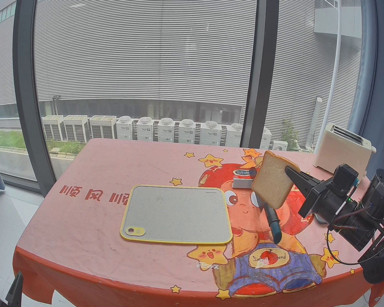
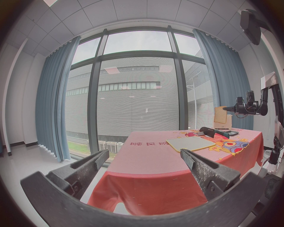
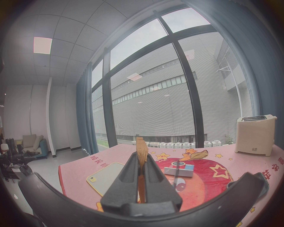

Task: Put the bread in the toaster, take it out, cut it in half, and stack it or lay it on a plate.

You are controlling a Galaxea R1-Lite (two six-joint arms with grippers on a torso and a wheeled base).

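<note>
One slice of tan sandwich bread (image 1: pixel 273 179) is held in the air above the right part of the table, clear of the cloth. The right gripper (image 1: pixel 291 173) clamps it by one edge, jaws narrowed on the slice. In the right wrist view the bread (image 3: pixel 141 152) stands edge-on between the two black fingers (image 3: pixel 127 174) of that gripper (image 3: pixel 141 162).

The cream-white two-slot toaster (image 1: pixel 343 149) stands at the far right corner of the table, behind the right arm and apart from the bread.

The grey rectangular cutting board with a yellow rim (image 1: pixel 177 215) lies flat near the table's middle, left of the bread.

A knife with a dark and teal handle (image 1: pixel 273 220) lies on the cloth just right of the board, its far part hidden behind the slice. A small white and blue block (image 1: pixel 243 180) sits beside it.

The table carries a pink-orange cartoon-print cloth (image 1: pixel 97 223).

The left gripper (image 2: pixel 145 162) hangs off the table's near left corner, higher than the tabletop, jaws wide with nothing between them.
</note>
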